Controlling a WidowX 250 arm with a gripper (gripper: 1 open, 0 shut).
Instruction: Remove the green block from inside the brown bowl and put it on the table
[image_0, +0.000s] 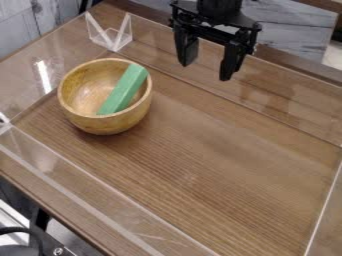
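Bowl (106, 96): round, light-brown wood, thick rim, visible grain, sits near the table's (214, 170) left edge toward the far side. Green block (126, 90) is a matte rectangular bar, leaning tilted inside the brown bowl, upper end resting on the far-right rim. Table is glossy brown wood-grain, clear plastic walls along its edges, a folded clear piece (110, 32) standing at the far-left corner. Gripper (206, 55) is black, fingers pointing down and spread wide, holding nothing, hanging over the far edge, well apart from the bowl to its right. Nothing stands between the gripper and the bowl
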